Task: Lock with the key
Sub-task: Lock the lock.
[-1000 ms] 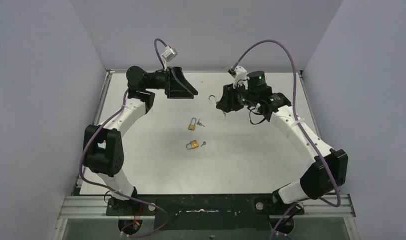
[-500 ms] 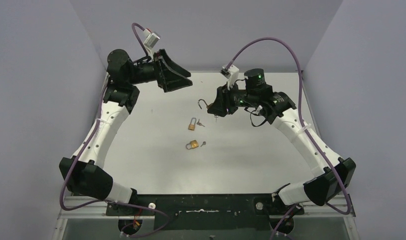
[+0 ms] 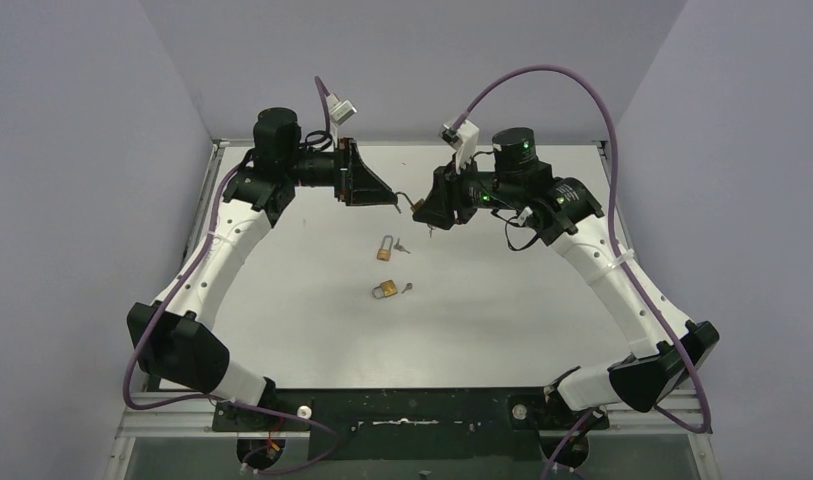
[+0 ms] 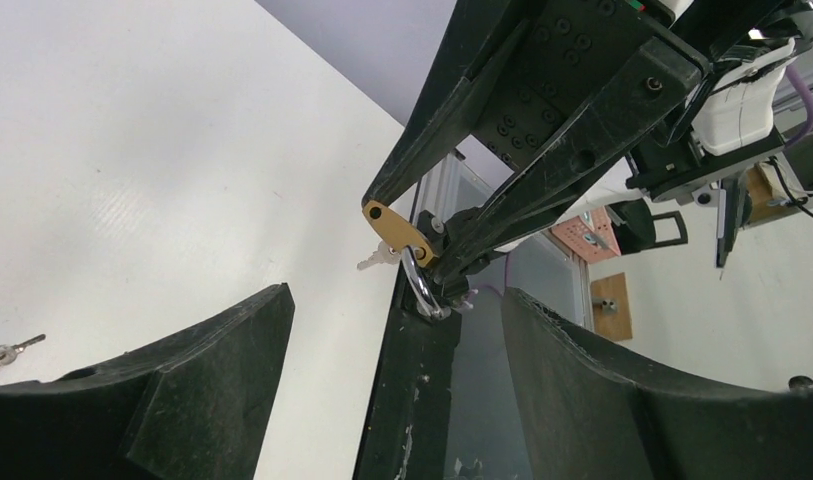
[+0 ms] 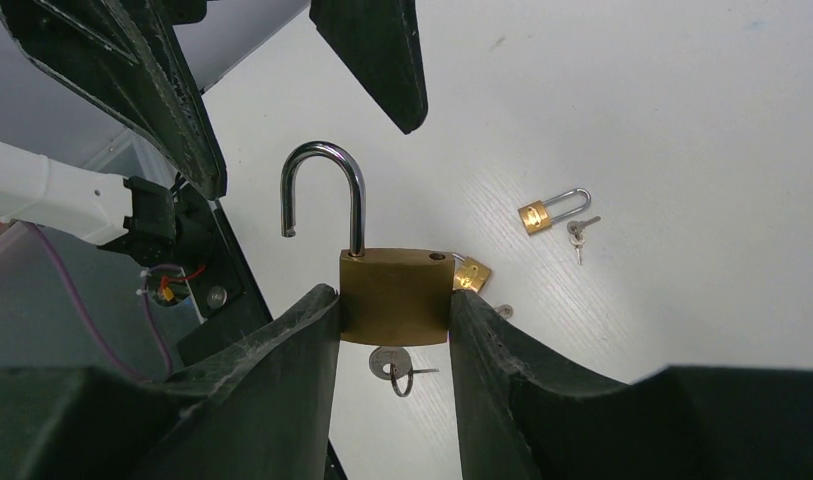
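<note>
My right gripper (image 5: 394,300) is shut on the body of a brass padlock (image 5: 394,290), held above the table. Its steel shackle (image 5: 322,190) stands swung open, pointing away from the fingers. A key (image 5: 390,365) with a ring sticks out of the lock's underside. From above, the padlock (image 3: 418,207) hangs between the two grippers at the table's far middle. My left gripper (image 3: 387,195) faces it, open. In the left wrist view the shackle (image 4: 419,285) sits about level with my left gripper's (image 4: 394,295) fingertips and touches neither finger.
Two smaller brass padlocks lie on the white table (image 3: 312,330), one (image 3: 385,248) with a key (image 3: 402,247) beside it, the other (image 3: 386,290) nearer with a key (image 3: 408,288). Grey walls close in the left, right and back.
My left arm swung down and right until its fingertips reached the shackle, and its jaws narrowed a little. The right gripper carried the padlock slightly left.
</note>
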You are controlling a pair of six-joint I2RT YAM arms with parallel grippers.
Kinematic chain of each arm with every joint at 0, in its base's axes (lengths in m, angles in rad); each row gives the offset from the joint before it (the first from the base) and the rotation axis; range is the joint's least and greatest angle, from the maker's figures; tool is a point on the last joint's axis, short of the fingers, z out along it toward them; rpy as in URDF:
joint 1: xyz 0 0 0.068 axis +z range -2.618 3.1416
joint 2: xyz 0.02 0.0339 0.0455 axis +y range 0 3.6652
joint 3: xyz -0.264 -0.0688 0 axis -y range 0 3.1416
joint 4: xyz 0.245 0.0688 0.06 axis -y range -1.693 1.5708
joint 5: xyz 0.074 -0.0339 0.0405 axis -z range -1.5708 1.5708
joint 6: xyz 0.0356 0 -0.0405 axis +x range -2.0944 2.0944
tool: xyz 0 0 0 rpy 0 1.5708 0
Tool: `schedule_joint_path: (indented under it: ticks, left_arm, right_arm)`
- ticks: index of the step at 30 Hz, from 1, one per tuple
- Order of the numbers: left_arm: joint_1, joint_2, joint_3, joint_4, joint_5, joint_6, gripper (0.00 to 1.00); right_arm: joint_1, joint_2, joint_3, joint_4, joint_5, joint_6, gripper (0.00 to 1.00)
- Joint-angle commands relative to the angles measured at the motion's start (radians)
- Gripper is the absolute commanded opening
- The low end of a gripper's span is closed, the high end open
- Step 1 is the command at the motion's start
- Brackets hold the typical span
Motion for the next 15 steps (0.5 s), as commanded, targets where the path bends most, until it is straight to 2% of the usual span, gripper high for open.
schedule_joint_path:
  ticks: [1,7,8,10,11,12,15]
  left_arm:
    - [-0.016,0.003,0.031,-0.005,0.042,0.028,0.73]
    - [-0.033,0.015,0.039,-0.006,0.05,0.028,0.64]
    - [-0.034,0.017,0.039,-0.008,0.049,0.028,0.56]
    - [-0.035,0.02,0.038,-0.01,0.04,0.026,0.25]
    - [-0.035,0.021,0.039,-0.01,0.038,0.026,0.14]
    - [-0.035,0.023,0.039,-0.011,0.033,0.024,0.07]
    - [-0.036,0.027,0.046,-0.01,0.028,0.023,0.04]
  right_arm:
    - [0.016,-0.026,0.05,0.031,0.005,-0.015,0.29]
    - [0.016,-0.033,0.034,0.033,0.009,-0.014,0.29]
    - [0.015,-0.033,0.032,0.035,0.008,-0.014,0.29]
    - [0.016,-0.036,0.03,0.036,0.013,-0.014,0.3]
    - [0.016,-0.036,0.03,0.036,0.013,-0.015,0.3]
    - [0.016,-0.036,0.03,0.036,0.013,-0.016,0.3]
    - [0.018,-0.038,0.03,0.032,0.01,-0.017,0.3]
